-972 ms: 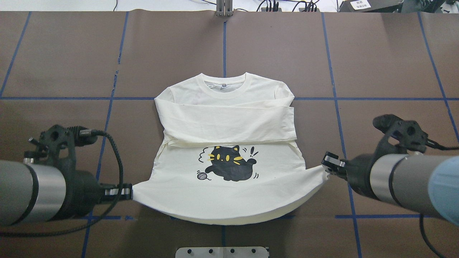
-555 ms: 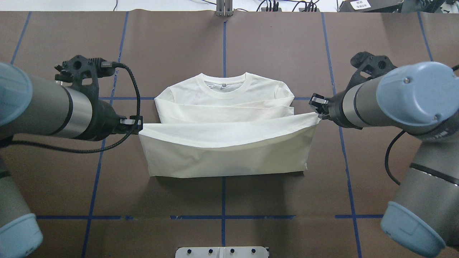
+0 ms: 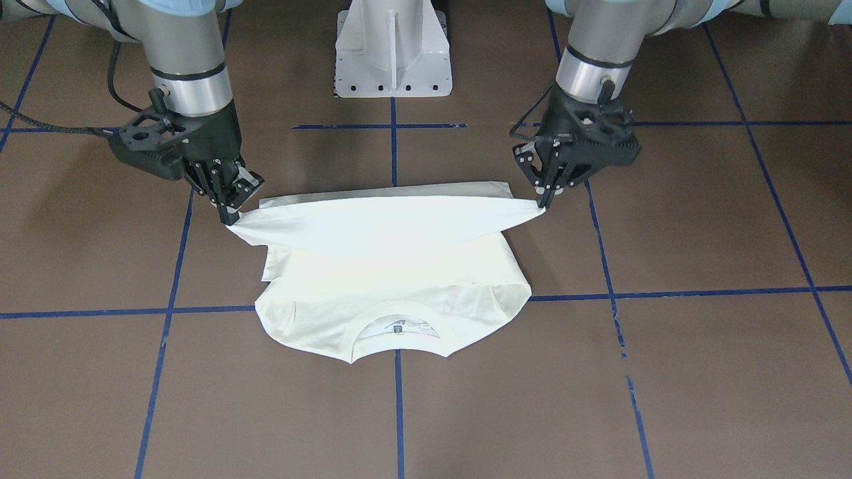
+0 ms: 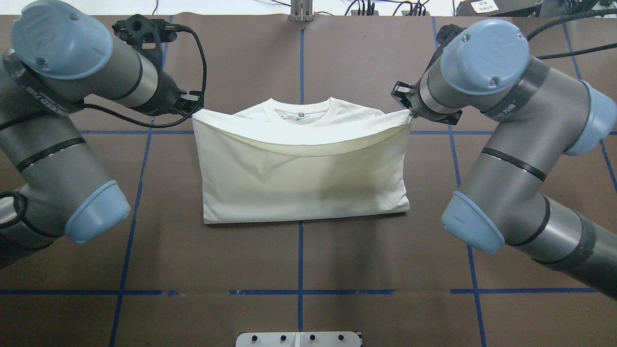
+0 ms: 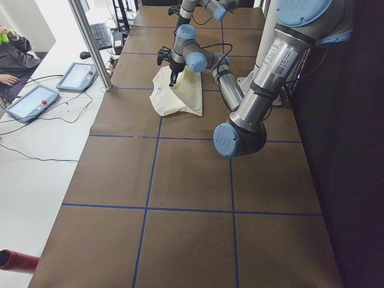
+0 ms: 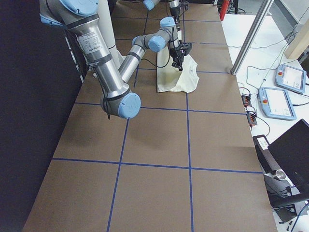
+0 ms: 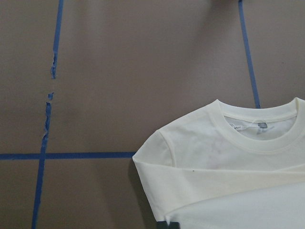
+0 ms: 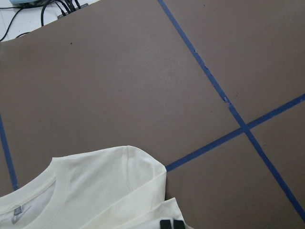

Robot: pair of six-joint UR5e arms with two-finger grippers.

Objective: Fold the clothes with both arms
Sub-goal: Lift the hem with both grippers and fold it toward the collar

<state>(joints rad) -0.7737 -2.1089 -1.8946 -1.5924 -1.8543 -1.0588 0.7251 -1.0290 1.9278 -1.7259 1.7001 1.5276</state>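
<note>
Left fingers (image 4: 190, 105) are closed on one hem corner of the T-shirt (image 4: 299, 183); right fingers (image 4: 405, 103) are closed on the other hem corner. In the front-facing view both pairs, left (image 3: 546, 196) and right (image 3: 231, 211), point downward and pinch cloth at their tips.

The hem hangs stretched between the two pairs of fingers, raised off the layers below and sagging in the middle. The shirt's lower half is doubled over its upper half. The fold edge lies flat on the brown desk (image 4: 337, 62), on the robot's side of the fingers.

The collar (image 4: 302, 113) lies midway between the fingers, just past the sagging hem, and only its far rim shows from overhead. The shoulders lie on the desk under each pair of fingers, as both wrist views show.

Blue tape lines (image 4: 301, 58) cross the desk; one runs under the shirt, in line with the collar.
</note>
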